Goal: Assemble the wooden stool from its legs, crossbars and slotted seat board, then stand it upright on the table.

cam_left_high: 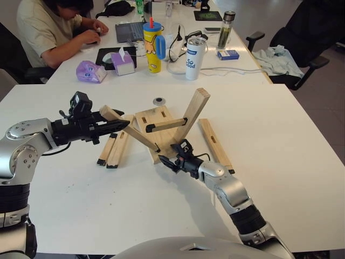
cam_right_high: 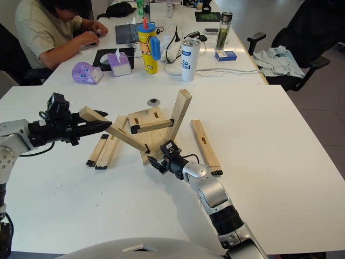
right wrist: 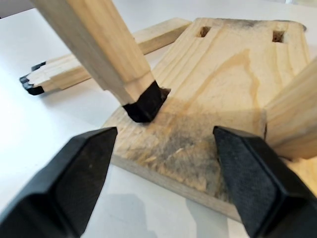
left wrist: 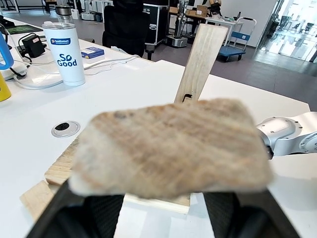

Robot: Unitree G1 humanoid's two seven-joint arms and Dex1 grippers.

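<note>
Two outstretched arms: left gripper (cam_left_high: 119, 125) tight on tilted leg (cam_left_high: 141, 139), right gripper (cam_left_high: 167, 155) spread at seat board (cam_left_high: 154, 118).

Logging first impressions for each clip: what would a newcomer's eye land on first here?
The left gripper holds a wooden leg tilted over the table, its black-tipped end down at a slot in the seat board, which lies flat mid-table. A second leg rises slanted from the board with a crossbar jutting from it. The open right gripper sits at the board's near edge.
</note>
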